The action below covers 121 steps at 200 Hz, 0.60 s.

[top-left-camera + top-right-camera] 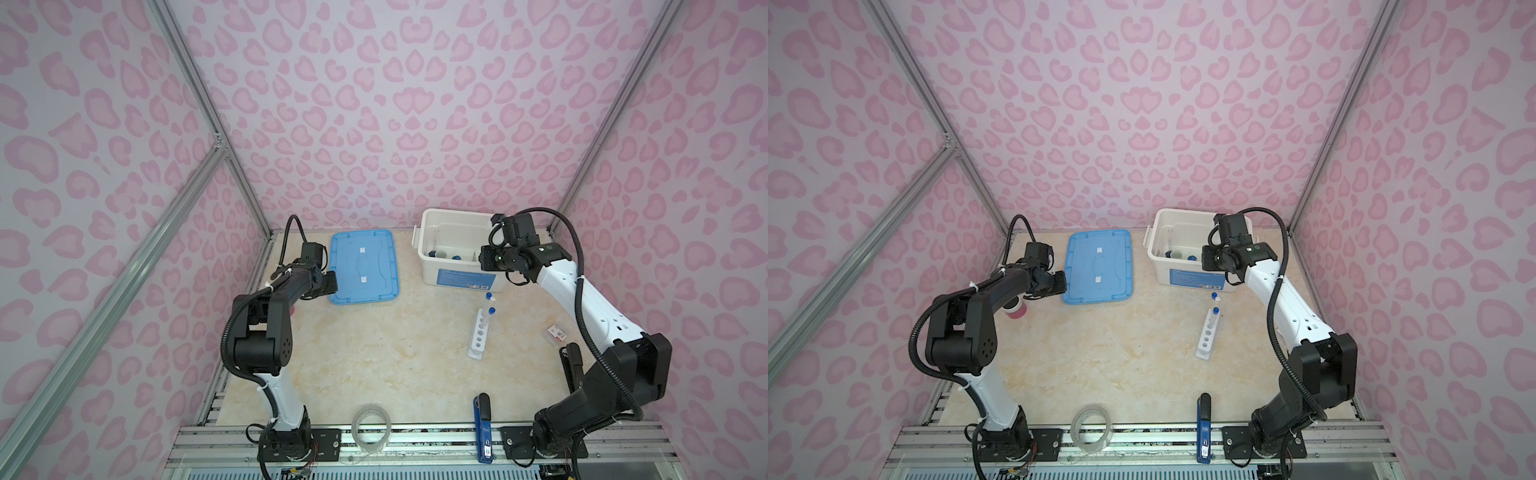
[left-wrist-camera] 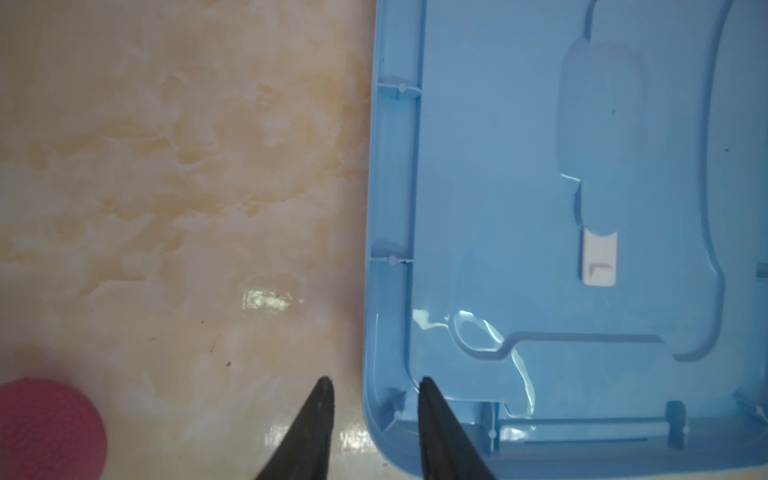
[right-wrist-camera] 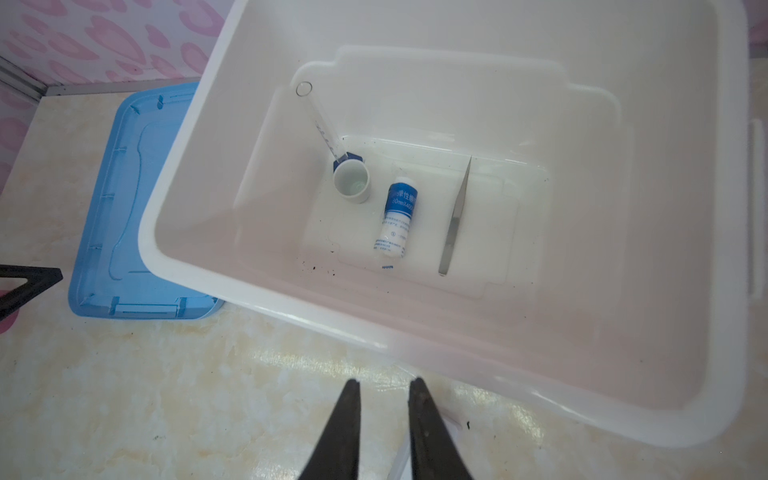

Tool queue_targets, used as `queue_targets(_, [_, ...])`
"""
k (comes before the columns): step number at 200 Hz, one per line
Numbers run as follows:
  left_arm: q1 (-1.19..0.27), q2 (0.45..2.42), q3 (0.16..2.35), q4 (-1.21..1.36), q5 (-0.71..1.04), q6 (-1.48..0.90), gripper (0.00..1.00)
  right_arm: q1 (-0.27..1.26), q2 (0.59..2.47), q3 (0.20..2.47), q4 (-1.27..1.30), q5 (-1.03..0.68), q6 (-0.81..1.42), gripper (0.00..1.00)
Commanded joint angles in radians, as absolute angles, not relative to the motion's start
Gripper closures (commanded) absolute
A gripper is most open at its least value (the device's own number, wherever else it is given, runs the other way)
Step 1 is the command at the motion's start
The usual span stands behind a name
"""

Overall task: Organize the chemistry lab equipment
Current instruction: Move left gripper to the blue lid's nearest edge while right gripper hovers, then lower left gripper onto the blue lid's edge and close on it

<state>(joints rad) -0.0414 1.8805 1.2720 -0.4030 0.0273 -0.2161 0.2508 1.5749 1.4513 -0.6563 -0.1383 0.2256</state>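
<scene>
While left pincer (image 2: 375, 380) — spread — straddles the blue lid (image 2: 498, 166) rim, right pincer (image 3: 384, 382) hangs slightly parted, empty.

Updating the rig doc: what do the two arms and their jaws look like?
Left arm and right arm: black joint housings, white link shells, black corrugated cable conduit, white zip ties, small green wrist lights; black jaws tapering to points.

A clear tape roll (image 1: 372, 410) and a dark blue stapler (image 1: 483, 428) lie at the front edge, well apart. A blue lid (image 1: 363, 268) lies flat near the white bin (image 1: 461, 277).
</scene>
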Motion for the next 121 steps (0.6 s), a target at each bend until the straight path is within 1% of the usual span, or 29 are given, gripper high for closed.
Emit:
queue_targets(1, [-0.040,1.906,1.296,-0.437,0.020,-0.218,0.63,0.251,1.572,1.437,-0.647,-0.139,0.229,0.78])
queue_targets(43, [-0.040,1.937,1.327,-0.451,0.001,-0.233,0.63,0.246,1.567,1.423,-0.637,-0.138,0.227,0.78])
queue_targets(44, [-0.040,1.937,1.327,-0.451,0.000,-0.233,0.63,0.246,1.566,1.422,-0.637,-0.138,0.227,0.78])
queue_targets(46, [-0.040,1.937,1.328,-0.451,0.000,-0.234,0.66,0.246,1.567,1.421,-0.638,-0.138,0.229,0.78])
queue_targets(49, [-0.039,1.937,1.328,-0.451,0.000,-0.235,0.67,0.246,1.567,1.422,-0.638,-0.139,0.229,0.78])
queue_targets(107, [-0.040,1.979,1.339,-0.468,0.003,-0.239,0.68,0.234,1.550,1.393,-0.617,-0.141,0.233,0.78])
queue_targets(121, [-0.040,1.985,1.370,-0.470,-0.002,-0.245,0.69,0.230,1.552,1.388,-0.616,-0.146,0.237,0.78])
